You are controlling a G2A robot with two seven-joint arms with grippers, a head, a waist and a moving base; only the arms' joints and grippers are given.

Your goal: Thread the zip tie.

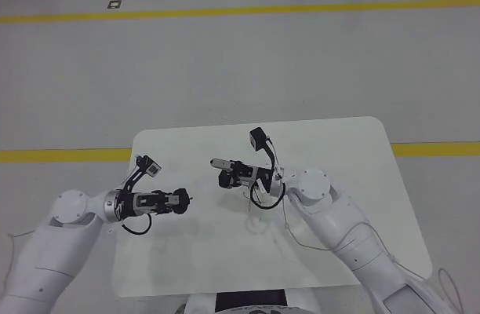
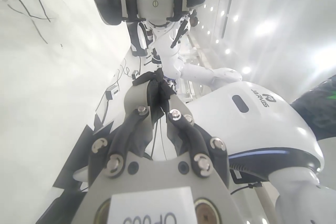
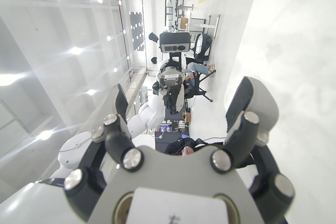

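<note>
The left grey two-fingered gripper point(image 1: 187, 199) is hovering over the white rounded table point(image 1: 342, 157) with its jaws pressed together. Thin dark strands are running back between them (a tie or just cabling, I cannot tell). The right grey gripper point(image 1: 219, 171) is facing it, spread wide and holding nothing. Thin black plastic zip ties point(image 2: 38, 1) are lying flat on the table further right, apart from both claws. I am judging the main risk to be a flat tie skidding away under a pinch, leaving tail and head misaligned.
</note>
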